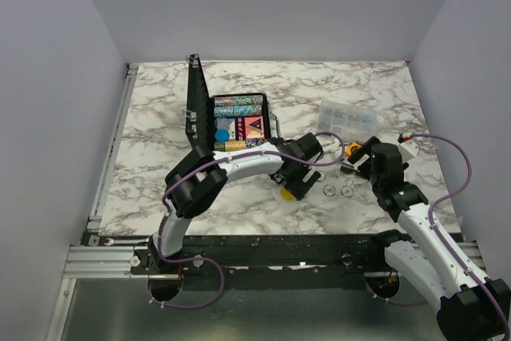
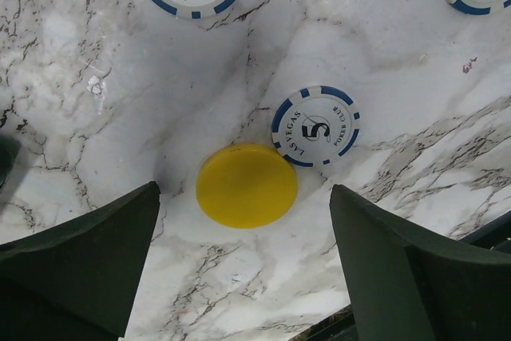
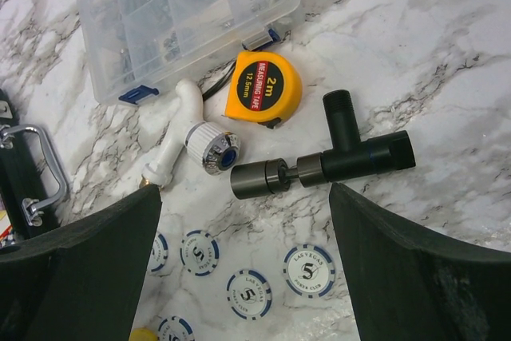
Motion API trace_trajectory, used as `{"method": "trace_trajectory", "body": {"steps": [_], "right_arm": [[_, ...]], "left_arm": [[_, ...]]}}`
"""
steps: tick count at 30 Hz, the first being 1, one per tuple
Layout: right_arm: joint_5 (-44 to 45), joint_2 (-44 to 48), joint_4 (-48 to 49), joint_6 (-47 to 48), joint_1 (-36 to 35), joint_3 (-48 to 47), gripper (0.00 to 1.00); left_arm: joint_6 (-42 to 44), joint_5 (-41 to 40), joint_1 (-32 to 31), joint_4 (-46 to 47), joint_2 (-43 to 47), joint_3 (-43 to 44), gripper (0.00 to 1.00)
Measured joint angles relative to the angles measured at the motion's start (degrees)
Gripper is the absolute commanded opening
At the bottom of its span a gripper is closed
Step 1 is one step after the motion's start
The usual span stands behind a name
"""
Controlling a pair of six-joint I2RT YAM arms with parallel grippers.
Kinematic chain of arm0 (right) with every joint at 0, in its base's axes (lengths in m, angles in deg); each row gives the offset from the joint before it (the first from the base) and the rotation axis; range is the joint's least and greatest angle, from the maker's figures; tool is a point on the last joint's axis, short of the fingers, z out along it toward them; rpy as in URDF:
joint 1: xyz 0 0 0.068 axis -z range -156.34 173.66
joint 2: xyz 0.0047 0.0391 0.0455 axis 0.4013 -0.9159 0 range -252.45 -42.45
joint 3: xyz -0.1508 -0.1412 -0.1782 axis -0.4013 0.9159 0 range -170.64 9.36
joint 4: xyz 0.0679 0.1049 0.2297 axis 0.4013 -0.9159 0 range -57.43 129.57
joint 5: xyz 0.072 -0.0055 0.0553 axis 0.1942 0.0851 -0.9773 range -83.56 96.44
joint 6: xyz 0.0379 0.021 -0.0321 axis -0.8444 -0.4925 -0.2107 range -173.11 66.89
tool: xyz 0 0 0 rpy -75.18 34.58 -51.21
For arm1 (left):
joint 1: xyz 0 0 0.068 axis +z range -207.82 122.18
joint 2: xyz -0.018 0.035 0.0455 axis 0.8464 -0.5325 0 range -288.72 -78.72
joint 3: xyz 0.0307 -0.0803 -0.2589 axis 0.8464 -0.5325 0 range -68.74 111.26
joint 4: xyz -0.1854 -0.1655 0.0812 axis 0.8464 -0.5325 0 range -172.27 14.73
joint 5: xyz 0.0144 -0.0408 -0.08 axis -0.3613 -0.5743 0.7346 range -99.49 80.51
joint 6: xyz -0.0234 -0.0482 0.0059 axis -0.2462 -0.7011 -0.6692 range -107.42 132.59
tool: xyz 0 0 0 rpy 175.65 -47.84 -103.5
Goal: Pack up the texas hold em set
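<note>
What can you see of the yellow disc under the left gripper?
The yellow disc is plain, round and flat. It looks like matte plastic, with no print on the face that shows. It lies flat on the marbled table, outside the open black case. A blue-and-white 5 chip sits at its upper right edge, touching or nearly so. The left gripper is open over it, one finger to each side, neither touching it.

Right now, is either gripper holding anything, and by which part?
Nothing is held. The left gripper is open over the yellow disc, not touching it; the right gripper is open and empty above the black fitting.
</note>
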Motion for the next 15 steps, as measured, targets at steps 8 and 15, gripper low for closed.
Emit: {"method": "trace_trajectory", "body": {"steps": [8,15], "right_arm": [[-0.74,-0.02,0.04,0.52,0.00,0.00,0.88],[-0.92,-0.02,0.44,0.55,0.00,0.00,0.88]], "left_arm": [[0.39,-2.19,-1.36,-0.13,-0.33,0.00,0.81],[0.87,-5.35,-2.73,-0.92,-1.40,0.66,0.74]]}}
